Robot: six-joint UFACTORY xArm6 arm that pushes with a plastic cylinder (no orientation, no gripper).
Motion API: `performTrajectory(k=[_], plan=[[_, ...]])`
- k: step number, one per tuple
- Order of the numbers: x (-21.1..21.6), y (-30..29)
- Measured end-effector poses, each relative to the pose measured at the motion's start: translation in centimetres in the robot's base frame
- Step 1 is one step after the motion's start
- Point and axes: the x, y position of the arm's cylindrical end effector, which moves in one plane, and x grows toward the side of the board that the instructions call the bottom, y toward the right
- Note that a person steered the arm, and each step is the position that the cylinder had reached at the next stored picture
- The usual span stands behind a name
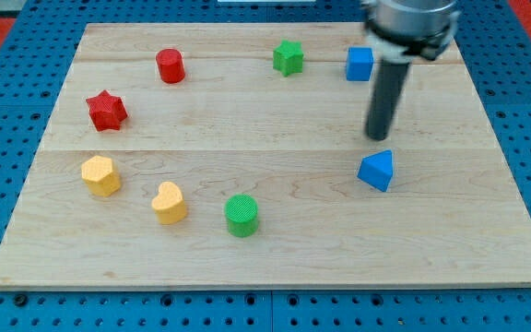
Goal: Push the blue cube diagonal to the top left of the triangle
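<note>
Cube near the top edge, push not yet finished.

The blue cube (359, 64) sits at upper right of the board (265, 231), above and slightly left of the blue triangle (376, 171), not clearly diagonal. My tip (378, 137), a bare rod with nothing to open or close, stands between them, just above the triangle, touching neither. The cube likely needs nudging down toward the triangle.

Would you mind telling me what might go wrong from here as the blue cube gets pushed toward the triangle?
1. My tip hangs just above the blue triangle, between it and the blue cube; a small downward slide could knock the triangle and shift the target.
2. The cube lies near the board's top edge, so an off-centre push might send it off the board.
</note>
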Motion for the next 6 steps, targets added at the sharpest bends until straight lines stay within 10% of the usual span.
performTrajectory(k=[1,3,6], plan=[[-5.7,5.8],[-15.3,-2.9],[-11.8,-2.2]])
